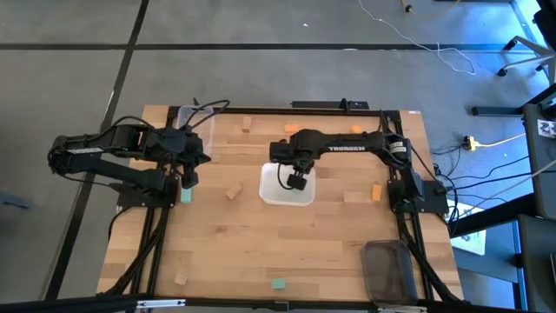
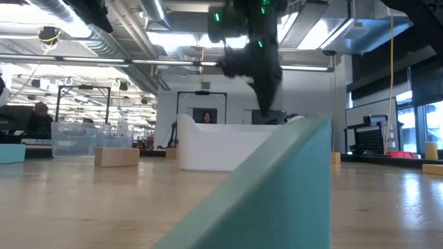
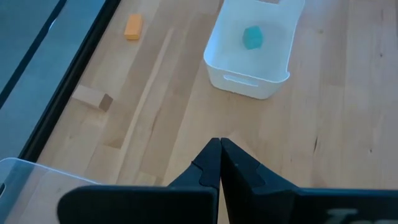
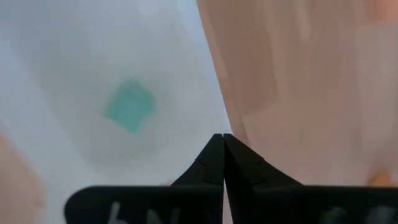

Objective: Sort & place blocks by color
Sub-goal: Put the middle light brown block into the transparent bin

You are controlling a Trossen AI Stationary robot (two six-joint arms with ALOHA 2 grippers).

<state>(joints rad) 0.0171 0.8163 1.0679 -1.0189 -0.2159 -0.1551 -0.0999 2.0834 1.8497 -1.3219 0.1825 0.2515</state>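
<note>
A teal block (image 4: 129, 107) lies on the floor of the white tray (image 1: 271, 196) at the table's middle, also seen as the teal block (image 3: 252, 37) in the left wrist view. My right gripper (image 1: 297, 181) hangs shut over the tray, pointing down, with nothing between its fingers (image 4: 211, 155). My left gripper (image 3: 220, 149) waits shut above the table's left side, slanting down toward the tray. Loose blocks lie on the wood: orange (image 1: 375, 192), orange (image 1: 290, 129), wooden (image 1: 232, 190), teal (image 1: 185, 196), teal (image 1: 278, 283).
A clear tub (image 1: 193, 117) stands at the far left corner and a dark-tinted tub (image 1: 388, 265) at the near right. More blocks lie at the far edge (image 1: 247, 123), (image 1: 357, 129) and near left (image 1: 180, 279). A teal block (image 2: 277, 194) fills the low view's foreground.
</note>
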